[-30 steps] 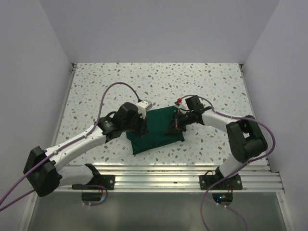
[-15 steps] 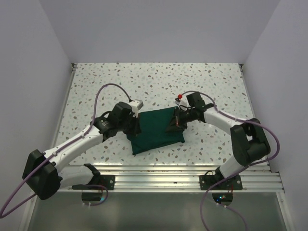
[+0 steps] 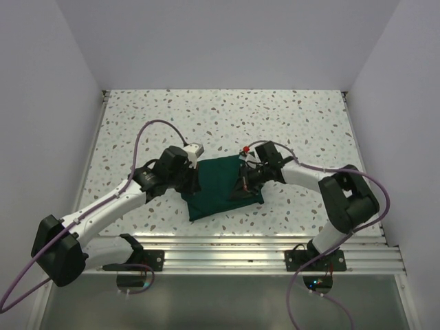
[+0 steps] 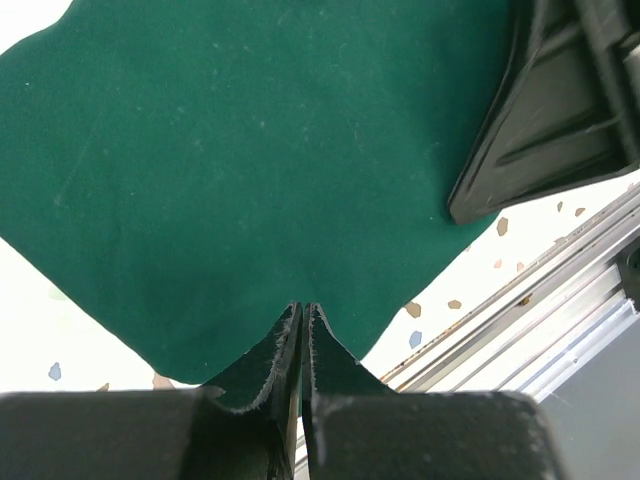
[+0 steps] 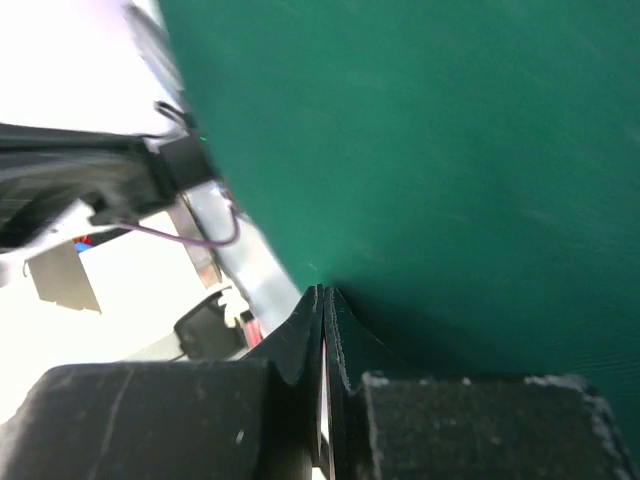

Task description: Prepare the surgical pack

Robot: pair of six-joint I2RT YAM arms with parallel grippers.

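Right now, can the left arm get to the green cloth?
Yes, it looks that way. The left gripper is right at the edge of the surgical pack, shut, with no fabric between its fingers.

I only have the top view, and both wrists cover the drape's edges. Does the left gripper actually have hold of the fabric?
Observer: No. In the left wrist view the left gripper is shut over the green drape; the cloth lies flat, not pinched between its fingers.
Operator: And the right one?
Observer: The right wrist view shows the right gripper shut too, fingertips meeting right at the drape's edge, with no cloth caught between them.
Operator: Any tray or instruments peeking out?
Observer: None in either wrist view; near the fingers both show only smooth, unbroken green cloth.
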